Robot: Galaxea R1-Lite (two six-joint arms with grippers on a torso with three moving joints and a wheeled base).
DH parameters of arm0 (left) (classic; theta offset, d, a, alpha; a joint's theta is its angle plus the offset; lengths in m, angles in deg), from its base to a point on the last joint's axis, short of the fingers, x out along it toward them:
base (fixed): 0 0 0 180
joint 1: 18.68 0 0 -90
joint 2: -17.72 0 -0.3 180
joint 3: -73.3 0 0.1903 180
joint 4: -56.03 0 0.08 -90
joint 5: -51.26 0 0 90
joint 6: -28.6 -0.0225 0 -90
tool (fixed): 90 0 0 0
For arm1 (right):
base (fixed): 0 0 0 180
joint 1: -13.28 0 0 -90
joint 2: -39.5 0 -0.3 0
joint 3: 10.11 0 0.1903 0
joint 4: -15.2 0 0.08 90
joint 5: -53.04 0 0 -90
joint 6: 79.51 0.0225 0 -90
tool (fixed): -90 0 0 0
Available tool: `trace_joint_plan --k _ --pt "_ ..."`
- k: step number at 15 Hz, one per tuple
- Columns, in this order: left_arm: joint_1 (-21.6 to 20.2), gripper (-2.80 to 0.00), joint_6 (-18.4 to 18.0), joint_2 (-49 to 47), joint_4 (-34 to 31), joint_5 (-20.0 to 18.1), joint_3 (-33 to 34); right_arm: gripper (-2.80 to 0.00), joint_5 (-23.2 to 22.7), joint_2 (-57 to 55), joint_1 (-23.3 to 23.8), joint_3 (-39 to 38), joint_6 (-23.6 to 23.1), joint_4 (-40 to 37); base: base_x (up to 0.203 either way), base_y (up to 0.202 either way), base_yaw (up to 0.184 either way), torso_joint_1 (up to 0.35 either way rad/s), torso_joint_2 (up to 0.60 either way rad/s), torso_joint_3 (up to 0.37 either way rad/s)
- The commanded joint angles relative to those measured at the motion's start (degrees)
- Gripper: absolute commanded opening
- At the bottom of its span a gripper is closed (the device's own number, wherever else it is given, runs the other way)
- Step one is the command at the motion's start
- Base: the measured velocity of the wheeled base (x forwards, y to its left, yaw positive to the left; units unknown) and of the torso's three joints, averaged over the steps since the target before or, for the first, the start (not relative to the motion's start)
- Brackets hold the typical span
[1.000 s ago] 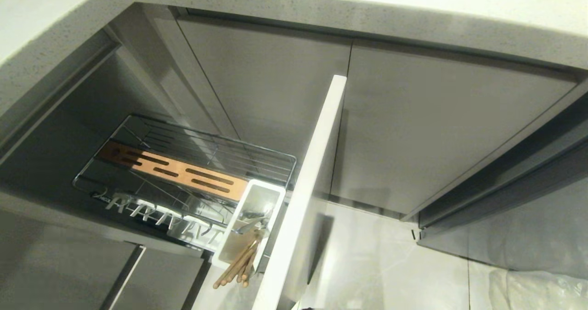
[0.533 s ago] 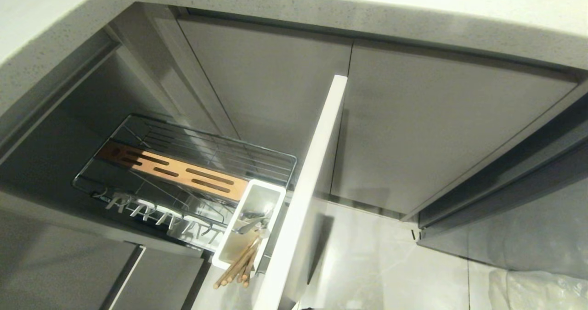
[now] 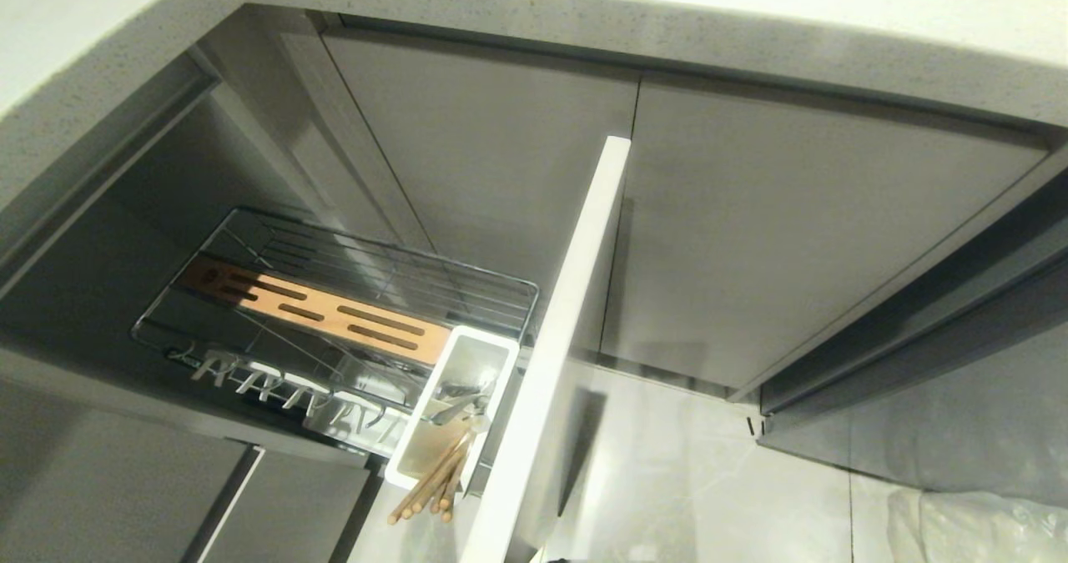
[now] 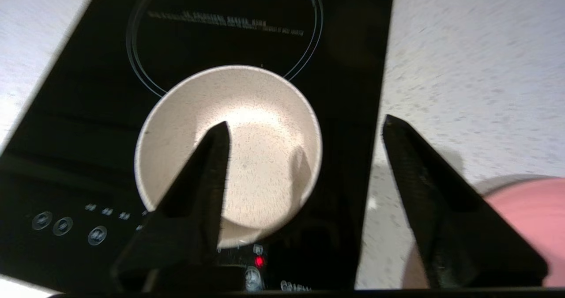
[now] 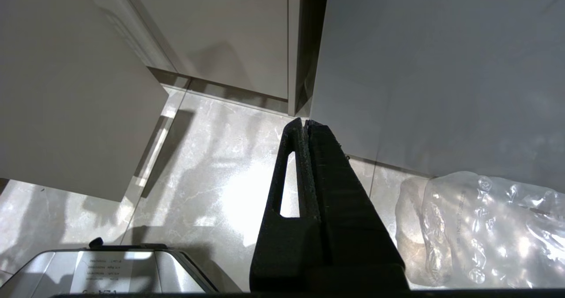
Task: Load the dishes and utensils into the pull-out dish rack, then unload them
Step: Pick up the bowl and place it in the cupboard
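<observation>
Nothing shifted around chrome wire rack; wooden chopsticks protrude.

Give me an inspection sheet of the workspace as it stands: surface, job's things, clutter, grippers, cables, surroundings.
Surface: speckled pale countertop with a black induction hob set in it.
Job's things: cream-white bowl sits upright on the hob; an edge of the pink plate shows on the countertop beside it. Pull-out dish rack is drawn out, with chopsticks and fork in its white caddy; no dishes seen in it.
Clutter: clear plastic bag on the floor.
Grippers: left gripper open above the bowl, holding nothing; right gripper shut, empty, down by the cabinet fronts.
Cables: nothing seen.
Surroundings: grey cabinet doors, marble-look floor tiles.
</observation>
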Motion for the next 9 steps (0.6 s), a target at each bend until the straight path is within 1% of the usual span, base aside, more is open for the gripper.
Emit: trace_joint_plan --k 1,4,7,8,9 --pt "-0.1 0.0 -0.2 -3.1 -0.3 -0.4 0.0 -2.8 0.0 0.0 0.0 0.0 0.0 0.0 0.0 0.0 0.0 0.0 0.0 0.0" --pt "-0.1 0.0 -0.5 -5.6 -0.7 -0.6 0.2 -2.8 0.0 0.0 0.0 0.0 0.0 0.0 0.0 0.0 0.0 0.0 0.0 0.0" --pt "0.2 0.0 -0.6 -7.5 -2.9 -1.0 0.4 -2.8 0.0 0.0 0.0 0.0 0.0 0.0 0.0 0.0 0.0 0.0 0.0 0.0" --pt "0.2 0.0 -0.6 -7.8 -3.2 -2.8 0.5 -2.8 0.0 0.0 0.0 0.0 0.0 0.0 0.0 0.0 0.0 0.0 0.0 0.0" --pt "0.2 0.0 -0.6 -8.2 -3.5 -5.4 0.5 -2.8 0.0 0.0 0.0 0.0 0.0 0.0 0.0 0.0 0.0 0.0 0.0 0.0"
